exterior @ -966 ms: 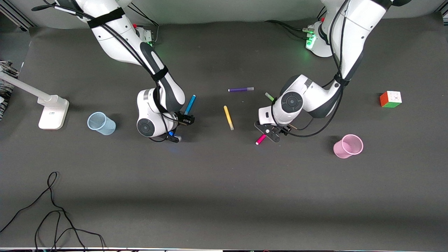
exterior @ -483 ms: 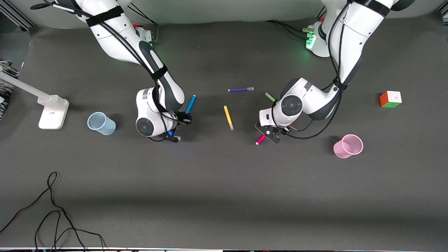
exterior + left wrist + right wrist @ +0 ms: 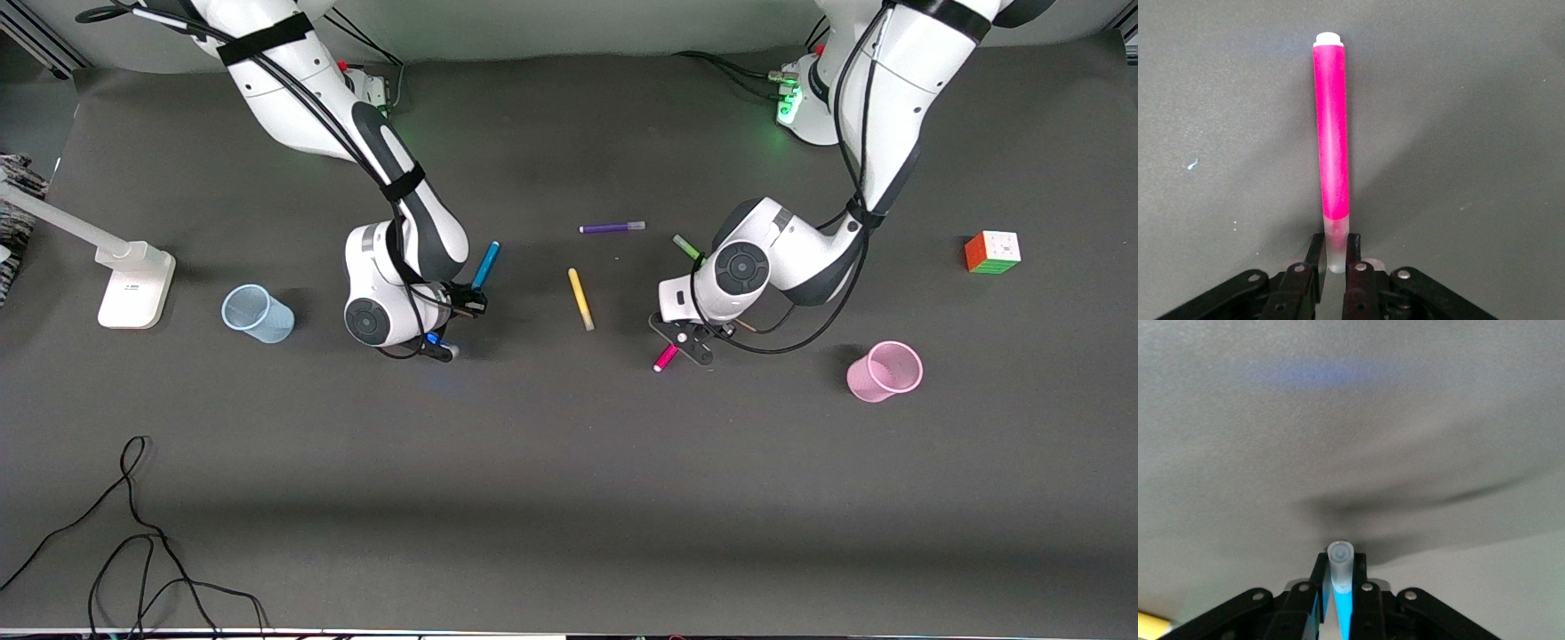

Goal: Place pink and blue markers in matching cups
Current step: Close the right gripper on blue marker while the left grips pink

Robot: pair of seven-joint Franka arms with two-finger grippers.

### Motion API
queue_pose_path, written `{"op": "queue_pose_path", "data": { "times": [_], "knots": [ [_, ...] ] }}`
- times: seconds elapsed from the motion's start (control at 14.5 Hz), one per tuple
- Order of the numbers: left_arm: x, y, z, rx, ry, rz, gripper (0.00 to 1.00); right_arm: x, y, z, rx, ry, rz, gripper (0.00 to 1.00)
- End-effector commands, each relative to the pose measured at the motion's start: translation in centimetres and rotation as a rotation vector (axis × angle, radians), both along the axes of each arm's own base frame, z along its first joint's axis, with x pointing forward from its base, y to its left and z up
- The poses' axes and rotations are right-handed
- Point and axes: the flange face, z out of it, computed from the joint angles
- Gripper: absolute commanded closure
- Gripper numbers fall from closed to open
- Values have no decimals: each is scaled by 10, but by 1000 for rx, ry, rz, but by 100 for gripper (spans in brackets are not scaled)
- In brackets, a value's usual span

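My right gripper [image 3: 467, 307] is shut on the blue marker [image 3: 485, 265], which sticks up at a tilt from the fingers. In the right wrist view the marker's pale cap [image 3: 1340, 559] sits between my right gripper's [image 3: 1340, 573] jaws. The pale blue cup [image 3: 258, 313] lies beside it toward the right arm's end. My left gripper [image 3: 682, 345] is shut on the pale end of the pink marker [image 3: 665, 357], low over the table. In the left wrist view the pink marker [image 3: 1331, 153] points away from my left gripper [image 3: 1335, 250]. The pink cup [image 3: 885, 371] stands toward the left arm's end.
A yellow pen [image 3: 580, 299] and a purple pen [image 3: 612, 228] lie between the arms. A green pen [image 3: 685, 246] is partly under the left arm. A colour cube [image 3: 992, 252], a white lamp base [image 3: 135, 284] and loose black cables [image 3: 133, 551] sit at the edges.
The left arm's wrist has shifted slightly, and the pink marker moved a little with it. The right arm has barely moved and keeps the blue marker.
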Motion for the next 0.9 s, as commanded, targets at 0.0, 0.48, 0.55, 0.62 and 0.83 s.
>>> {"op": "queue_pose_path", "data": {
  "times": [0.0, 0.48, 0.55, 0.62, 0.83],
  "knots": [
    [4, -2, 1, 13, -9, 14, 97, -4, 7, 31, 7, 3, -20, 100],
    [32, 7, 61, 86, 29, 36, 97, 21, -49, 157, -49, -132, 48, 100],
    [40, 14, 78, 100, 36, 50, 97, 27, -61, 175, -61, -170, 48, 100],
    [47, 24, 99, 97, 56, 78, 98, 31, -74, 194, -84, -215, 71, 100],
    [61, 61, 163, 92, 139, 149, 100, 39, -97, 233, -198, -344, 188, 100]
  ]
}}
